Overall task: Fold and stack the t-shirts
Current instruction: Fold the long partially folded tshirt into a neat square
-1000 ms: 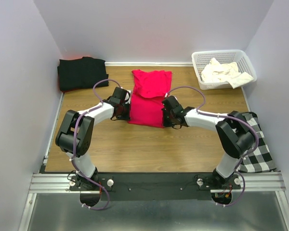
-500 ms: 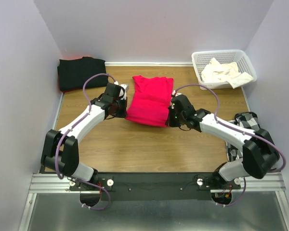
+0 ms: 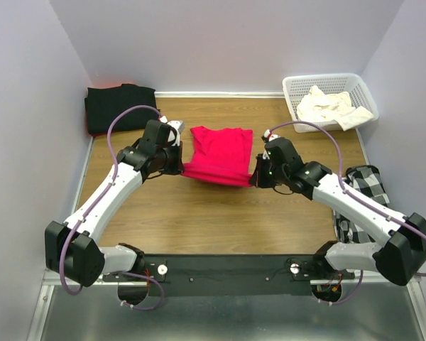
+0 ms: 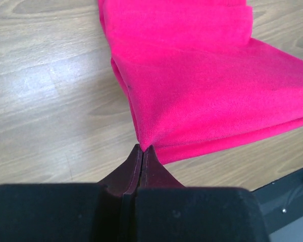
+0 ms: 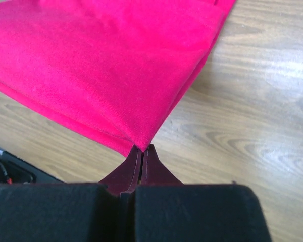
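**A:** Left gripper (image 4: 142, 148) state?
**B:** Jaws pinched together on the left near corner of the red t-shirt (image 3: 219, 153). The fabric comes straight out of the tips.
**A:** Right gripper (image 5: 142, 147)?
**B:** Same, clamped on the right near corner. The shirt is folded, mid-table (image 3: 199, 217), with its near edge raised between the two arms.
**A:** View differences?
**B:** Wrist views show the stacked fold layers at each corner. Only the top view shows the rest: black t-shirt (image 3: 119, 106) folded far left, cream t-shirt (image 3: 326, 105) crumpled in the white basket (image 3: 292, 92) far right, and a checked cloth (image 3: 375, 186) at the right edge.
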`<state>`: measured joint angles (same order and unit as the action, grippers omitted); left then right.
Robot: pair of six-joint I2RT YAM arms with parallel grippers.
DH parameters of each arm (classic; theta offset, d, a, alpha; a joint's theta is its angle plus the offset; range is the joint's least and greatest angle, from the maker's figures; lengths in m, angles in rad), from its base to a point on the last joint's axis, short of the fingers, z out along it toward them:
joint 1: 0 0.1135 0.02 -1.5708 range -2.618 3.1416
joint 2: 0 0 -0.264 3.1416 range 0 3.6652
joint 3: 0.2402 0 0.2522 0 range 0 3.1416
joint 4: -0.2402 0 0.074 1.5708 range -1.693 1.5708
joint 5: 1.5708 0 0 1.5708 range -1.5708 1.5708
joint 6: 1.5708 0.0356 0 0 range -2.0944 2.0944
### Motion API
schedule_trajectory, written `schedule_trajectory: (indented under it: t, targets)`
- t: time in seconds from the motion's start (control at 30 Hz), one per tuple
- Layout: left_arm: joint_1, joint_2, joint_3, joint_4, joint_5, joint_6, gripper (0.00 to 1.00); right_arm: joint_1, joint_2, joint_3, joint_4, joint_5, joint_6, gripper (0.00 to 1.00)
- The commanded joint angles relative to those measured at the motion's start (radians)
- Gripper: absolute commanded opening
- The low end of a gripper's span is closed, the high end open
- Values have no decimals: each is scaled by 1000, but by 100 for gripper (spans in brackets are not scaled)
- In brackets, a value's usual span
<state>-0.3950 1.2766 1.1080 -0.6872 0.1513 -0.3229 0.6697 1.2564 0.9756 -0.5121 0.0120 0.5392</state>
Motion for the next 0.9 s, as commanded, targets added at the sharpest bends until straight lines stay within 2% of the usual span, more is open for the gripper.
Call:
schedule_trajectory:
  t: [0.0, 0.17, 0.33, 0.57, 0.87]
  targets:
    - [8, -48, 33, -60, -67, -10, 0, -2, -52, 35, -132, 66, 1, 1]
    - [8, 44, 125, -49, -143, -54, 0, -2, 4, 83, -132, 212, -16, 1]
    - [8, 185, 251, -14, -137, -102, 0, -7, 107, 181, -114, 334, -48, 1]
    - [8, 346, 401, -14, -187, -90, 0, -44, 262, 267, -34, 382, -103, 1]
    - [8, 541, 498, 34, -173, -74, 0, -117, 474, 376, 49, 410, -169, 1]
